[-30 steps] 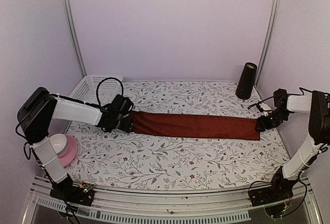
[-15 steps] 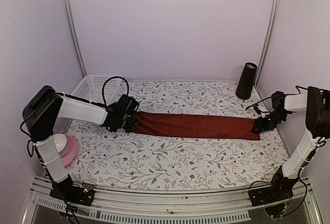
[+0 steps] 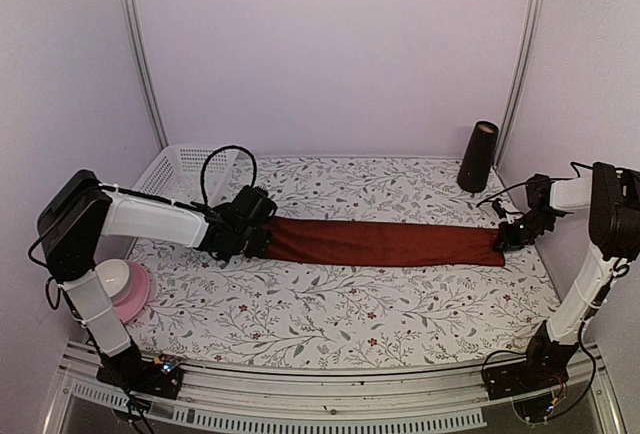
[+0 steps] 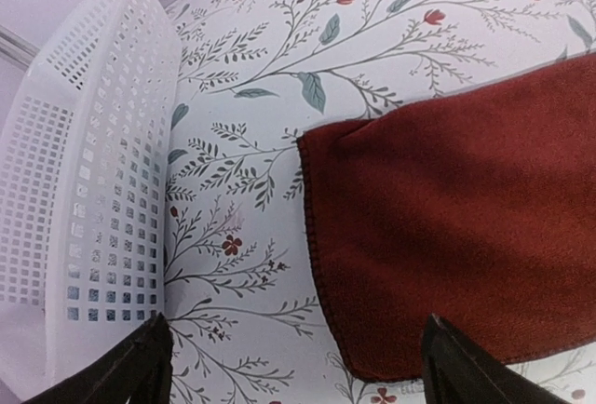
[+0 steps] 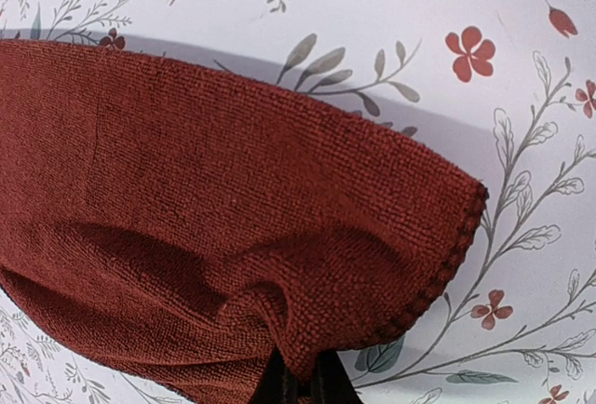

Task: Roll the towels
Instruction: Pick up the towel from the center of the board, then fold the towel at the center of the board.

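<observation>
maroon towel flat, full length, no roll begun | right gripper pinching its right end | left gripper spread over left end | all rolling left to do

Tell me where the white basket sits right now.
In the top view, the white basket sits at the far left corner of the table, just behind the left tool, which stands open at the maroon towel's left end.
</observation>
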Controlling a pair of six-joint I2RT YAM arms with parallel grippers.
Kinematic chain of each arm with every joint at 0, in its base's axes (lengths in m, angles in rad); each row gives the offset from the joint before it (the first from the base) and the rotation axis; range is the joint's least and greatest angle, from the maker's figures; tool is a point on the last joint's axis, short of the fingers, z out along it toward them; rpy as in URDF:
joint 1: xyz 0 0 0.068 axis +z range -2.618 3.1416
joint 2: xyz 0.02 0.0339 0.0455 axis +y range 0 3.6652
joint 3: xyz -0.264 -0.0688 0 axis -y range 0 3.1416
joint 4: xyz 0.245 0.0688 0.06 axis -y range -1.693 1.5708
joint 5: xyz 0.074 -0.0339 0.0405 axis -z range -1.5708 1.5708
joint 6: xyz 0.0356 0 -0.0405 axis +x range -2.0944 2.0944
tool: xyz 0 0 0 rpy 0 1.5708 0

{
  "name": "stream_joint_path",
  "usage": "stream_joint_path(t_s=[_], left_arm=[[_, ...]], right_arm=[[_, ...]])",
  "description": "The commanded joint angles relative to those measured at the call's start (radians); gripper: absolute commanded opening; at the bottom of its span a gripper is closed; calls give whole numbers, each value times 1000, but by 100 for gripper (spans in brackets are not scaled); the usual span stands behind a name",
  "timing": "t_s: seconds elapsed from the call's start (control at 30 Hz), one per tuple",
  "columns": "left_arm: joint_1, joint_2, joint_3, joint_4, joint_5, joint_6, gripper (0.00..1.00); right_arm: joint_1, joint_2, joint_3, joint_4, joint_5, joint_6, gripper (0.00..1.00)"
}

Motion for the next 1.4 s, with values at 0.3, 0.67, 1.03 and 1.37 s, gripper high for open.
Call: stream_joint_path(t_s=[0.3, 0.67, 1.03, 1.37], left_arm=[[-28, -93, -41, -53, 31, 7, 93], [-49, -152, -38, -75, 82, -1, 94], [-52, -220, -48, -127, 91, -8, 96], [-49, -293, -95, -153, 78, -29, 96]], right_arm=[[-157, -155, 21, -38, 95, -69, 2], [-62, -247, 188, -355, -208, -183, 2], [347, -125, 411, -457, -384, -125, 2], [601, 173, 718, -483, -424, -129, 2]])
